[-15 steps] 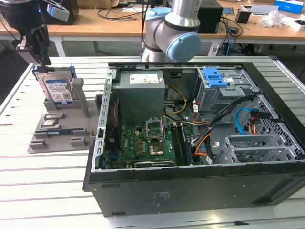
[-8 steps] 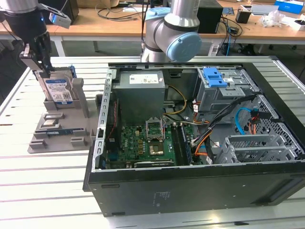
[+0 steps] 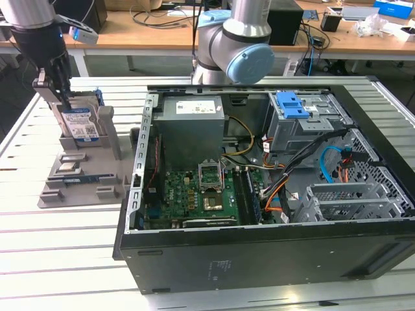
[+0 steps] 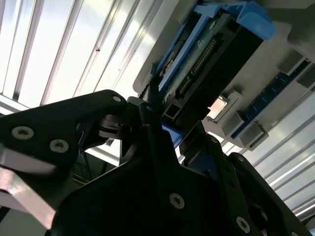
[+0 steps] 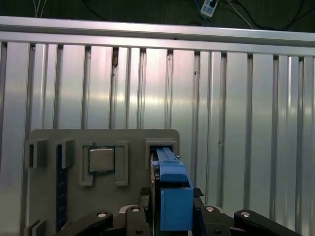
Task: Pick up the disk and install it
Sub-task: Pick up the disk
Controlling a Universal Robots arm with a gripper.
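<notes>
Black computer case (image 3: pixel 259 259) is lying open across the lower right of the exterior view. No disk is going into it yet, so the installing part is not done. Left of the case, the grey holder (image 3: pixel 78 184) is sitting on the slatted table (image 3: pixel 58 259). The disk (image 3: pixel 81 126) is standing upright in that holder at the upper left, not lifted out yet. The gripper (image 3: pixel 59 91) is hanging at its top edge. In the first wrist view its fingers (image 5: pixel 147 199) are hugging the disk's blue frame, narrow and snug on both sides. Open air is lying above, but a tall holder post (image 3: pixel 107 133) is standing just beside the disk.
</notes>
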